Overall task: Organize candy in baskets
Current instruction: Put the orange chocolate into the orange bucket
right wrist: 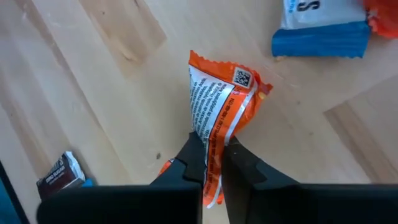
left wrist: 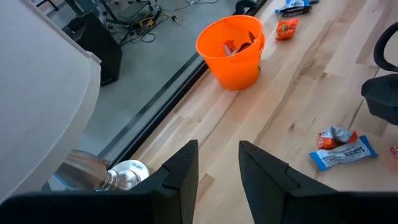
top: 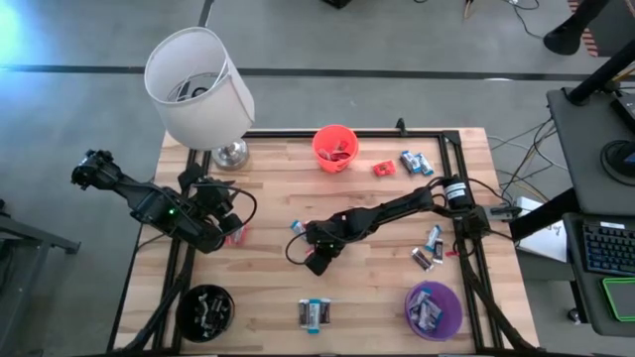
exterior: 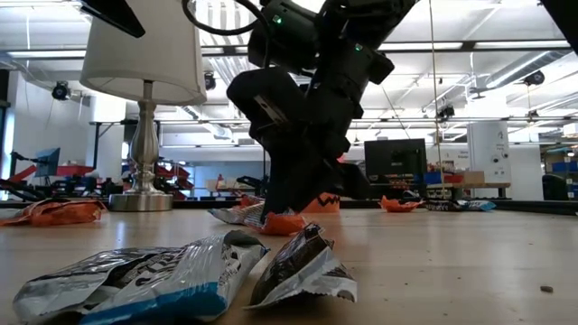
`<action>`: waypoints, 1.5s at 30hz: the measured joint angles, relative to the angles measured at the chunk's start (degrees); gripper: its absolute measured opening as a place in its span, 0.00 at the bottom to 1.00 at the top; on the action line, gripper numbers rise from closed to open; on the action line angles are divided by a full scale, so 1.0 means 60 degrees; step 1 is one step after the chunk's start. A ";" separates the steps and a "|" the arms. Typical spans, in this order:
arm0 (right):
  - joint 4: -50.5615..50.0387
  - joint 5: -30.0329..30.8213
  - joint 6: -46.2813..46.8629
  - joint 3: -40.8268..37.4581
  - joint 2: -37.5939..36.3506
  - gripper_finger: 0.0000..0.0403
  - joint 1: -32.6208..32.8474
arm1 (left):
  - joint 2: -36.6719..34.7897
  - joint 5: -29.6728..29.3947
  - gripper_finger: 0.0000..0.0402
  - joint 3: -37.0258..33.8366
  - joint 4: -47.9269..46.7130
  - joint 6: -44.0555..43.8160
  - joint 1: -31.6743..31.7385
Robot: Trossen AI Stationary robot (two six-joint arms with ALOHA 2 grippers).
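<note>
Fingers of the right gripper (right wrist: 211, 163) clamped on an orange candy (right wrist: 222, 99), pinching its wrapper end just above the tabletop (top: 377, 288) near the middle. Step in hand: grasp made, lift not yet done. Next move calls for raising it and carrying it to the orange basket (top: 334, 147) at the far edge, likely match by colour. Left gripper (left wrist: 217, 168) waits near the lamp (top: 198, 84), fingers apart, empty.
</note>
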 joint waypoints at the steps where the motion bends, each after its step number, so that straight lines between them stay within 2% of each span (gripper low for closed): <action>1: -0.0005 -0.0011 -0.0049 0.0010 -0.0002 0.04 0.0000 | 0.0000 0.0000 0.24 0.0000 0.0017 -0.0002 0.0000; 13: -0.1437 0.0079 -0.0506 0.0269 -0.0472 0.04 -0.0218 | 0.0000 0.0007 0.24 0.0000 0.0073 -0.0120 0.0000; 20: -0.1873 0.0020 -0.0723 0.0284 -0.1542 0.04 -0.0385 | 0.0000 0.0007 0.24 0.0000 0.0157 -0.0379 0.0000; 24: -0.2214 0.0540 -0.1077 0.0287 -0.2220 0.04 -0.0746 | 0.0000 0.0007 0.24 0.0000 0.0178 -0.0501 0.0000; 31: -0.2867 0.1540 -0.1847 0.0290 -0.3299 0.04 -0.1904 | 0.0000 0.0000 0.24 0.0000 0.0414 -0.0508 0.0000; 45: -0.2876 0.1523 -0.3166 0.0290 -0.3770 0.04 -0.4552 | 0.0000 -0.0015 0.24 0.0000 0.0542 -0.0534 0.0000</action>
